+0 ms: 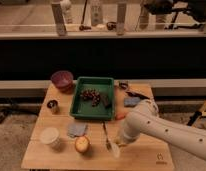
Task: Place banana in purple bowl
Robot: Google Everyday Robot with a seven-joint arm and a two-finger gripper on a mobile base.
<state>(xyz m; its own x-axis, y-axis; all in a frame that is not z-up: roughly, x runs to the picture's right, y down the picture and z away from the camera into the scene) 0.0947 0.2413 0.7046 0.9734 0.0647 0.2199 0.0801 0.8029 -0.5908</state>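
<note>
Light wooden surface (141,160): flat, matte, plank-like. Rectangular green tray (91,117) with a smooth plastic look and raised walls, dark lumpy pieces inside. Round purple bowl (62,79), deep maroon with a paler pinkish rim, at the far left corner just beside the tray. Small dark cup (52,105) near the left edge and a pale cylindrical cup (50,136) further forward. Grey crumpled cloth (76,130) and a thin dark metal fork (104,131). Orange carrot (119,116) partly behind the smooth, white, rounded arm (166,131).

Banana (115,150): slim, pale cream-yellow, elongated, at the front middle, just right of the fork's near end and well apart from the purple bowl. End effector (119,143) low over the front middle, pinched narrow on the banana's upper end. Cannot tell whether the fruit's lower end touches the wood.

Small dark mark (159,156) at the front right corner, too small to read.
</note>
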